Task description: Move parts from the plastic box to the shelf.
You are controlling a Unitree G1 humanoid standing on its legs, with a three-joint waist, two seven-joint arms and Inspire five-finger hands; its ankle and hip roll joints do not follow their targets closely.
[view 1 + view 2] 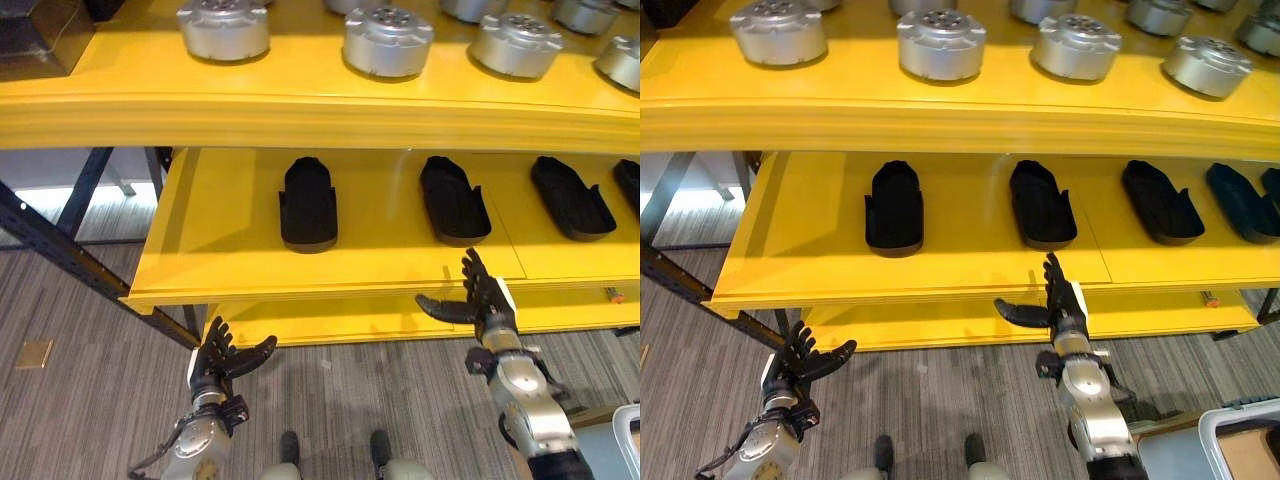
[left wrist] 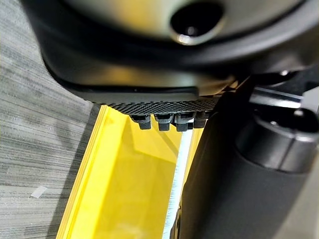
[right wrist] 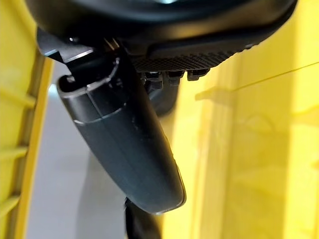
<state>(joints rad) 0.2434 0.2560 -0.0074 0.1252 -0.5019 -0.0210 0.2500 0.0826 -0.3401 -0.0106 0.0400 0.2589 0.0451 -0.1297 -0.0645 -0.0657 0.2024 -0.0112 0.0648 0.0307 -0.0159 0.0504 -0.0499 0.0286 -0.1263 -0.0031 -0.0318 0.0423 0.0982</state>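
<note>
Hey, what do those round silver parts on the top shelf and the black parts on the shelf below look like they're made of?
The round silver parts look like cast or machined metal: matte grey with soft highlights. The black parts look like moulded plastic, dull and hollow, though coated metal can't be ruled out. The shelf looks like glossy yellow-painted metal.

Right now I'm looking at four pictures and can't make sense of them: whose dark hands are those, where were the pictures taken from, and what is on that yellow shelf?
They belong to a two-armed humanoid robot. Two pictures come from cameras in its head, looking down; the two close-ups come from cameras on its wrists. The left hand is held well above the carpet, fingers spread, holding nothing. The right hand is raised before the edge of the yellow shelf, open and empty too. On that lower board lie black shoe-shaped parts in a row. On the upper board stand round silver metal parts. A pale plastic box shows by the robot's right side.
</note>
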